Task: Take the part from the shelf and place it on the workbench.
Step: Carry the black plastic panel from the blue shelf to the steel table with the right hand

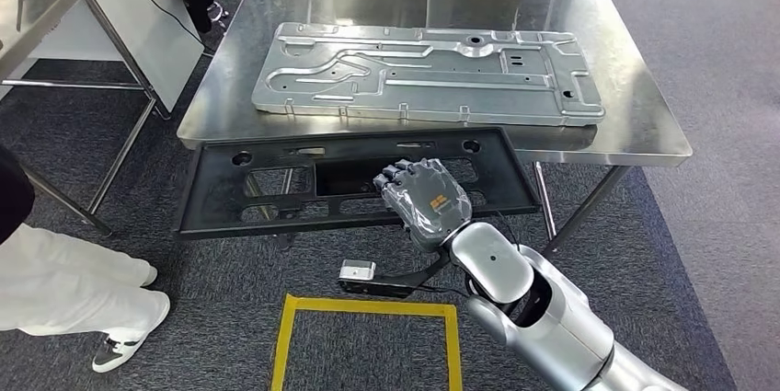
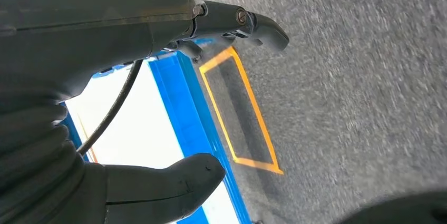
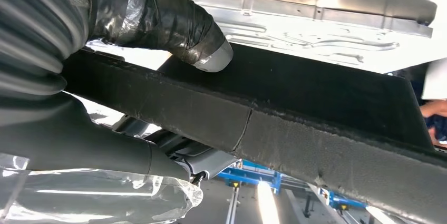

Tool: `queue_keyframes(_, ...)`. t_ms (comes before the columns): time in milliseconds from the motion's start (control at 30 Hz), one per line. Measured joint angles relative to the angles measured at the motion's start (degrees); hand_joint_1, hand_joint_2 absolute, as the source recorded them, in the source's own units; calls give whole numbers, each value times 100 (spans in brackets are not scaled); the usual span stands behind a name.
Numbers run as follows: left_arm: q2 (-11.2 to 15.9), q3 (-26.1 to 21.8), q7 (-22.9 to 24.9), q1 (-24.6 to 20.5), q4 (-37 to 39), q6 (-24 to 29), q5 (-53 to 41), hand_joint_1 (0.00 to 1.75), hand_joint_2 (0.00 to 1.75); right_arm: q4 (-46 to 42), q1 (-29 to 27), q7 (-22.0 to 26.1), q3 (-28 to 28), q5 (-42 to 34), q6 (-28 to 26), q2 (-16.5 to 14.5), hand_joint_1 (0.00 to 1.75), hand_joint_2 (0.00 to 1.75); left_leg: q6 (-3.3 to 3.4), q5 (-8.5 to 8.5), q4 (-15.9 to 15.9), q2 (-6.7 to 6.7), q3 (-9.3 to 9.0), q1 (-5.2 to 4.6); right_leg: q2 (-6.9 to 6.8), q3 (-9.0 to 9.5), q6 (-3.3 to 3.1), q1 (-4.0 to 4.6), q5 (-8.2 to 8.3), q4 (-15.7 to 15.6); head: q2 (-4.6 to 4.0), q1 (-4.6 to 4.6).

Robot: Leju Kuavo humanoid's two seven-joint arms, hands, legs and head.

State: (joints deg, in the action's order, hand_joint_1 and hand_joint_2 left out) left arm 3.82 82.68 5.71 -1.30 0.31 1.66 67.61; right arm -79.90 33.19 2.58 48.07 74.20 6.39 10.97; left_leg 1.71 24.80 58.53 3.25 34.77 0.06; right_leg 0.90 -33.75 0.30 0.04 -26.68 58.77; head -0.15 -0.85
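One right robot hand [image 1: 425,200] around black part [image 1: 221,196].

Even overhead light glares softly off the steel table [image 1: 635,124]; the carpet [image 2: 363,76] is motion-blurred in the left wrist view, with blown-out white patches.

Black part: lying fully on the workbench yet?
No. In the head view the black part hangs off the near edge of the workbench, gripped by the right hand, beside the silver panel.
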Motion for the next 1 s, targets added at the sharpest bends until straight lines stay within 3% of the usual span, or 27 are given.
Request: queue_keyframes(1000, 51, 1, 51, 0, 0, -76, -76, 0, 175, 207, -71, -119, -1, 247, -30, 70, 175, 175, -12, 4, -3, 2, 2, -9, -2, 3, -10, -24, -7, -1, 0, 0)
